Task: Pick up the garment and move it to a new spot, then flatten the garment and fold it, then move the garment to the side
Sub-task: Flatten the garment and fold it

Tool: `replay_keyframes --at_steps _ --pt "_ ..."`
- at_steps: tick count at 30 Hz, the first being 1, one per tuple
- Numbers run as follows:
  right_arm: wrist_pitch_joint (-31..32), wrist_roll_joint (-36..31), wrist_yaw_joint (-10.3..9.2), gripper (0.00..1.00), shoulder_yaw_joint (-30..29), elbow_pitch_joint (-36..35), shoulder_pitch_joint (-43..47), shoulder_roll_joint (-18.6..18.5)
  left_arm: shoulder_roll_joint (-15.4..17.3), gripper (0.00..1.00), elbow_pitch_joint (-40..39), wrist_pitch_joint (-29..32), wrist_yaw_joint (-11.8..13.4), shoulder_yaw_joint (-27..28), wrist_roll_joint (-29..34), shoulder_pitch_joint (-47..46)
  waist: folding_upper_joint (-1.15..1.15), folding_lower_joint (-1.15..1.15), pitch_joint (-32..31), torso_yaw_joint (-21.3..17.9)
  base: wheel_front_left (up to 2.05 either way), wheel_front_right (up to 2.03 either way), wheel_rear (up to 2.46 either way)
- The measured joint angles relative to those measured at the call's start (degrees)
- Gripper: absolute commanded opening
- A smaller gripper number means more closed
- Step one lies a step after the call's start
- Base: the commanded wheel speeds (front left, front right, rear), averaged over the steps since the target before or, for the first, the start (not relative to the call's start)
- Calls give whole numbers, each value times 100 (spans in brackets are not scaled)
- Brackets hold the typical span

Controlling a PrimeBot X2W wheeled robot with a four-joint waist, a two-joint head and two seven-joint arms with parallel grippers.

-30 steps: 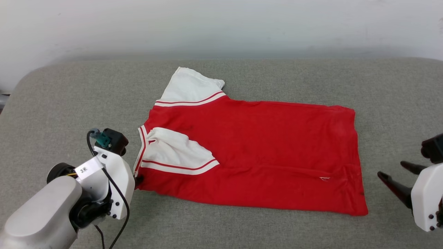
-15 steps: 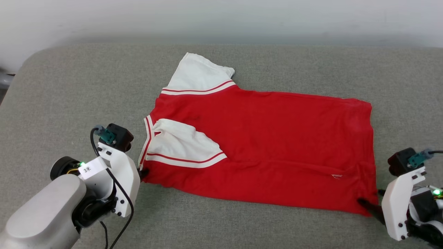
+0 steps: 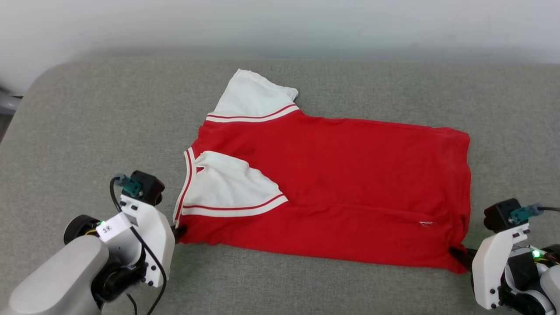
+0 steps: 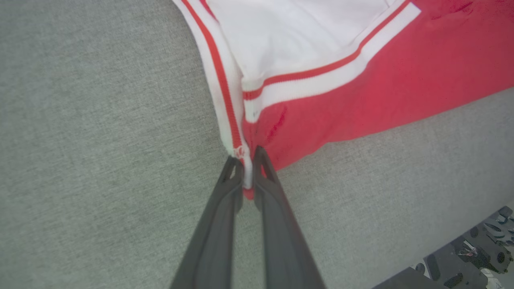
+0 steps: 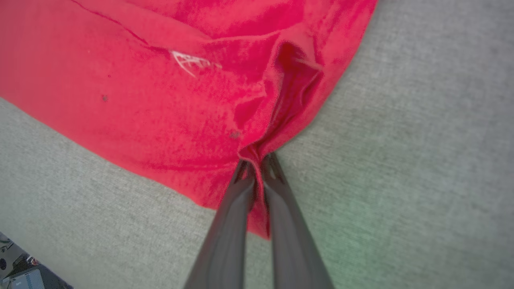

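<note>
Red shirt [image 3: 350, 183], head view: flat on grey cushion [image 3: 87, 131], collar [image 3: 188, 175] toward robot's left, hem [image 3: 463, 183] toward its right.
Left gripper [image 3: 178, 230], head view: tips at near collar corner.
Right gripper [image 3: 457, 254], head view: tips at near hem corner.
Left wrist view: fingers [image 4: 219, 216] pinched shut on striped collar edge, cloth between them.
Right wrist view: fingers [image 5: 231, 216] clamped on bunched red hem corner.

White tag [image 3: 107, 228] on the left wrist housing [image 3: 151, 232] reads "3" plus one character (too small to tell); stitched white mark [image 3: 424, 224] on the garment [image 3: 350, 183], unreadable.
</note>
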Motion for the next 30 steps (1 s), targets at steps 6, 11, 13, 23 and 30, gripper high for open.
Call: replay_keyframes --at_steps 6,11,13,23,30 --pt "-401 163 5 0 24 -229 134 -170 123 0 -127 -145 83 49 -99 300 0 0 -299 -43 0 0 0" --pt "-483 263 5 0 -87 -619 448 -380 308 0 -423 -178 230 51 -151 641 0 0 -536 -67 0 0 0" --pt "-481 301 5 0 -168 -784 609 -471 372 0 -558 -196 304 53 -201 783 0 0 -602 -72 0 0 0" --pt "-207 339 7 0 -659 -1334 1226 -698 506 0 -876 -278 590 67 -403 1296 0 0 -572 -107 0 0 0" --pt "-25 176 8 0 -723 -1102 1326 -435 380 0 -528 -272 595 20 -466 1362 0 0 -323 -139 0 0 0"
